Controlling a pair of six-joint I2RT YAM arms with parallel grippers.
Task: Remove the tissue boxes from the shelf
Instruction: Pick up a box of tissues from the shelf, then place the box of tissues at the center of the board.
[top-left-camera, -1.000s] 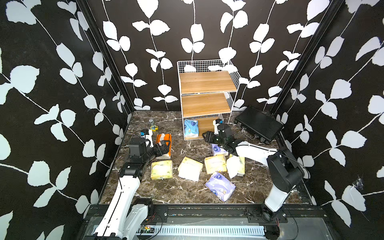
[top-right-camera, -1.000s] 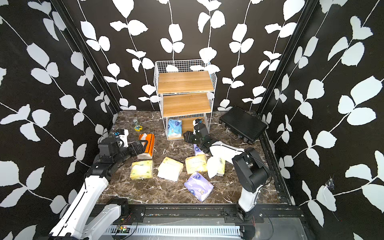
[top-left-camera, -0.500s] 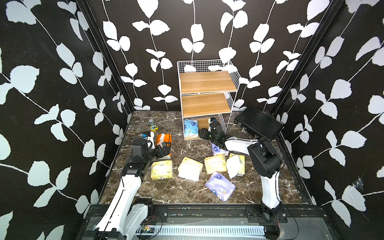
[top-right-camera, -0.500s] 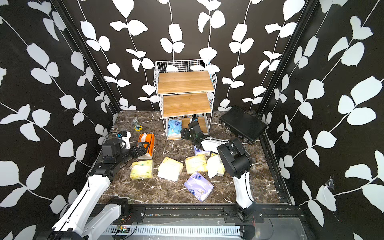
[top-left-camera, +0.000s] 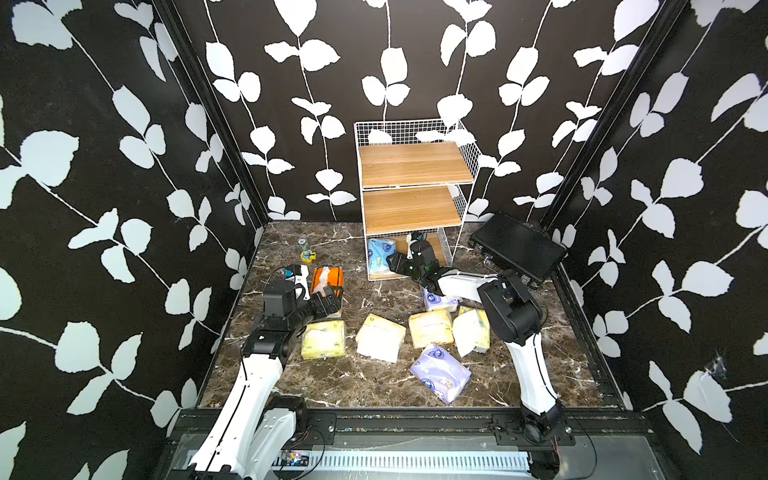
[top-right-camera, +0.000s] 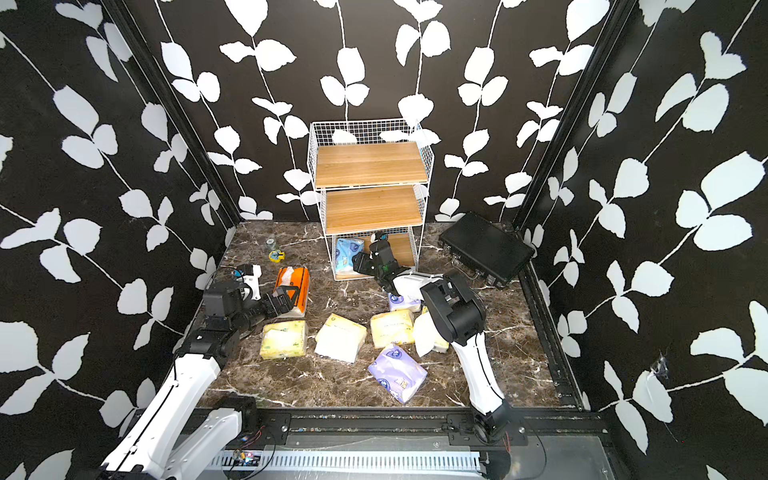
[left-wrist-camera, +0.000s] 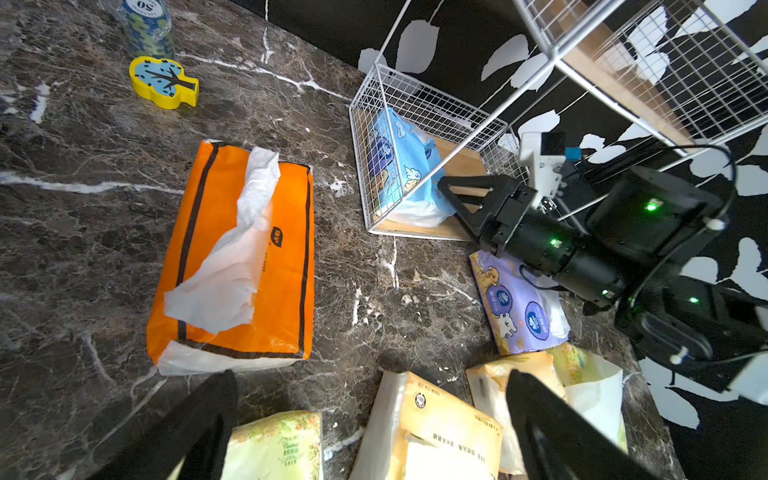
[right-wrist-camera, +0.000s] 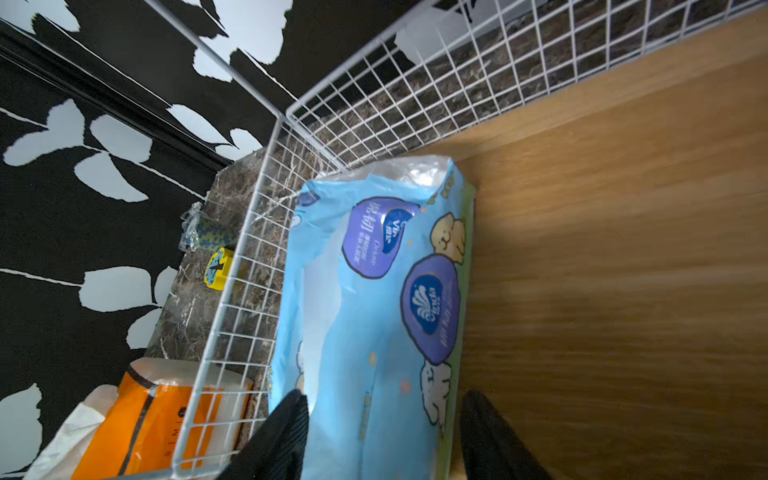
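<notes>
Top views: my right tool (top-left-camera: 395, 262) reaches into the bottom tier of the shelf (top-left-camera: 409, 164), at the blue pack (top-left-camera: 380, 251) standing there on edge. My left tool (top-left-camera: 329, 297) hovers well above the surface (top-left-camera: 374, 386), just beside the orange box (top-left-camera: 328, 277). Six soft packs (top-left-camera: 440, 372) lie scattered on the surface in front of the shelf.

Left wrist view: left tool fingers (left-wrist-camera: 199, 419) are spread to full width and grip nothing. The orange box lies flat ahead of them. The right tool's tips sit at the blue pack's near end.

Right wrist view: right tool fingers (right-wrist-camera: 482, 424) are about half spread, one on each side of the blue pack's near end. The pack rests on the bottom board, against the wire side. Whether the pads press it, I cannot tell.
</notes>
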